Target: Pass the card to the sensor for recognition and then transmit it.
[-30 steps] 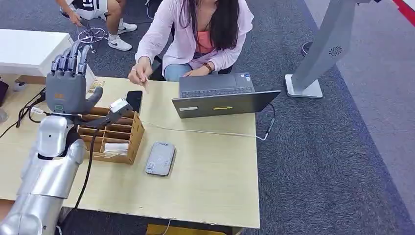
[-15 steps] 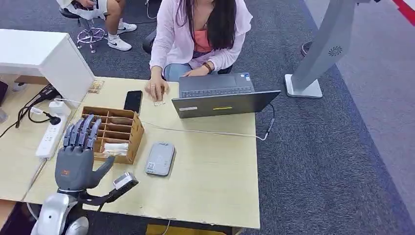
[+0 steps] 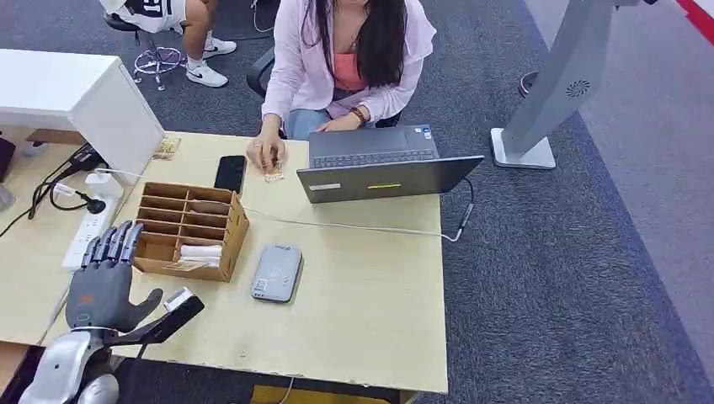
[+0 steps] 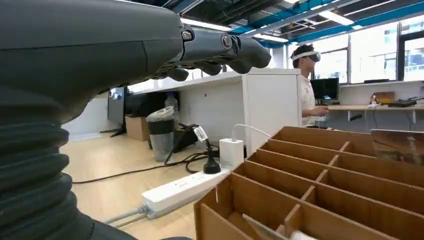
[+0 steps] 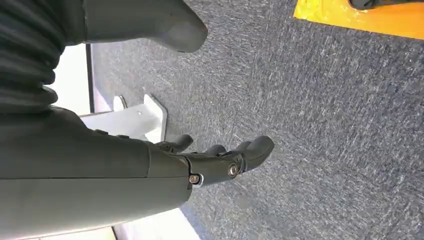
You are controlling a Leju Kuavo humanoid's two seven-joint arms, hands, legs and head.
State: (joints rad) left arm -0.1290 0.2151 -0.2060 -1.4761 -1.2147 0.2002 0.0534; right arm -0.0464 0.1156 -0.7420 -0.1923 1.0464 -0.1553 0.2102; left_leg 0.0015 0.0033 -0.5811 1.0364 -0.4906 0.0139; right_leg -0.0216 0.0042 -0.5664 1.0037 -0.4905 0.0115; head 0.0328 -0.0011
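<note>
I see my left hand (image 3: pixel 103 282) spread flat and holding nothing, hovering at 8 o'clock off the wooden organizer (image 3: pixel 192 230). The card (image 3: pixel 273 175) lies on the table (image 3: pixel 370 311) at 12 o'clock of the sensor (image 3: pixel 276 272) (under a person's hand (image 3: pixel 264 153)). My right hand (image 5: pixel 150 170) hangs loosely apart over carpet.

Head view looks down; left wrist view shares its wooden organizer (image 3: pixel 192 230).

open laptop (image 3: pixel 383 168) at table's (image 3: pixel 362 320) far edge, person (image 3: pixel 345 59) seated behind it, black phone (image 3: pixel 229 174) beside wooden divider box (image 3: pixel 189 231), white power strip (image 3: pixel 84 236) with plugged cables on left, grey stand base (image 3: pixel 524 151) on carpet
</note>
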